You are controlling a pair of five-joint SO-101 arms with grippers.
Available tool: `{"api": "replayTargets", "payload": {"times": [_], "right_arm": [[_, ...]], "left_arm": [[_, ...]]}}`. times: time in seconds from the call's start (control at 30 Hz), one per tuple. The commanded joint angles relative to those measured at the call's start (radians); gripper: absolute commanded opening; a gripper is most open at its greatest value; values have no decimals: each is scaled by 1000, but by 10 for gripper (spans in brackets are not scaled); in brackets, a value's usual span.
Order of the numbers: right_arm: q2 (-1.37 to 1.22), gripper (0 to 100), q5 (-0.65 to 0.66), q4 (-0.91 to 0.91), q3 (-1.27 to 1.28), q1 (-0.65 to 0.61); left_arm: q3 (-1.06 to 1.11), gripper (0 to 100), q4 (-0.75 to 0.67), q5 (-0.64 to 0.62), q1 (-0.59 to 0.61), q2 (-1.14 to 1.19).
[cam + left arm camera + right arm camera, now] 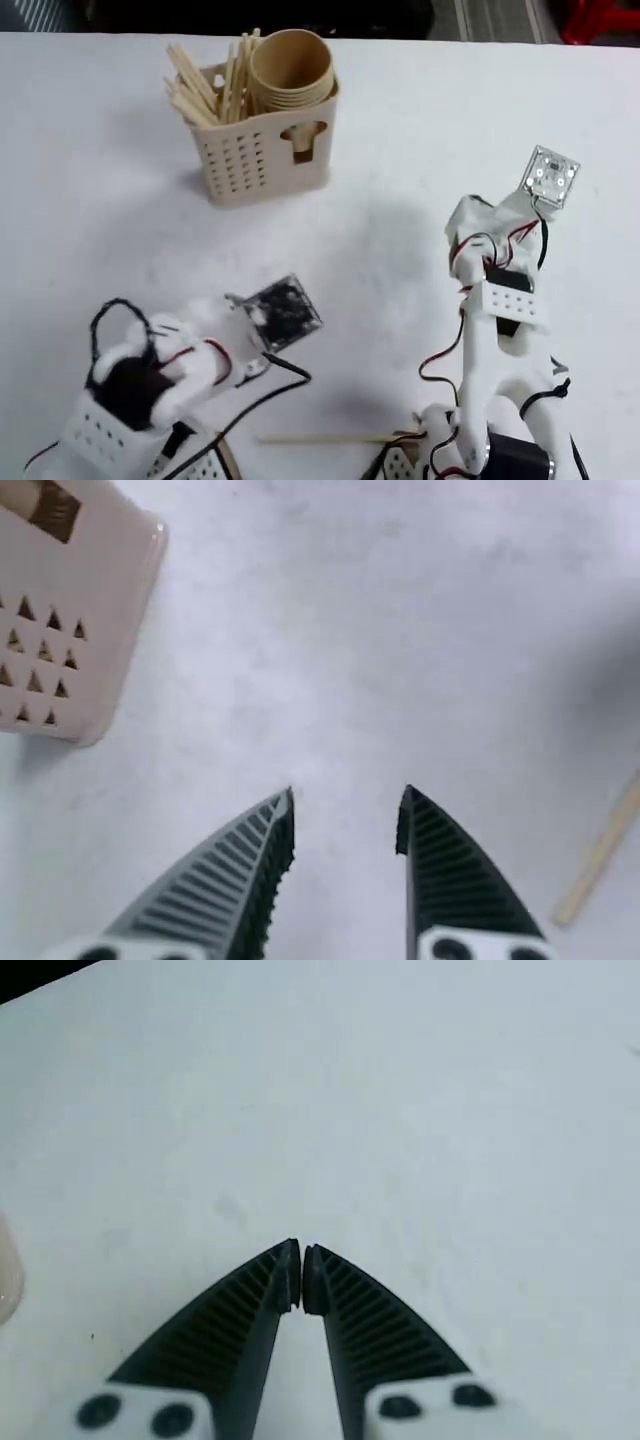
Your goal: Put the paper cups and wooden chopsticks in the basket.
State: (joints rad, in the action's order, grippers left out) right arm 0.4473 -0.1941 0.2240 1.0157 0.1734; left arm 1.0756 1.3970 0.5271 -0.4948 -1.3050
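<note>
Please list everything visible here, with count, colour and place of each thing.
basket: one, beige, at the far side of the table.
paper cups: nested stack, number unclear, tan, inside the basket.
bundled chopsticks: many, pale wood, in the basket beside the cups.
loose chopstick: one, pale wood, flat on the table between the arms.
table: one, white.
left gripper: one, black, open, above the table.
right gripper: one, black, shut, above the table.

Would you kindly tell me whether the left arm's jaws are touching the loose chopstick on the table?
Apart. The left wrist view shows bare table between the left arm's open jaws and the chopstick.
</note>
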Motion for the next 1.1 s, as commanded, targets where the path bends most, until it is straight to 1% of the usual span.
{"api": "replayTargets", "payload": {"times": [0.0,0.13,0.33,0.4,0.67,0.77,0.87,1.07], "right_arm": [[28,18,-9,-21,-8,8],[30,18,-9,-21,-8,22],[38,18,-8,-50,-12,87],[38,18,-8,-25,-44,110],[38,18,-8,147,-172,197],[38,18,-8,168,-198,216],[38,18,-8,168,-204,229],[38,18,-8,165,-204,231]], "left_arm": [[-43,222,-2,5,-90,111],[-43,222,-3,5,-174,225],[-43,223,-57,5,-312,392],[-43,223,-81,3,-358,447],[-43,225,-256,-152,-512,685],[-44,225,-331,-212,-536,768],[-51,225,-381,-239,-539,839],[-83,222,-384,-290,-536,883]]}}
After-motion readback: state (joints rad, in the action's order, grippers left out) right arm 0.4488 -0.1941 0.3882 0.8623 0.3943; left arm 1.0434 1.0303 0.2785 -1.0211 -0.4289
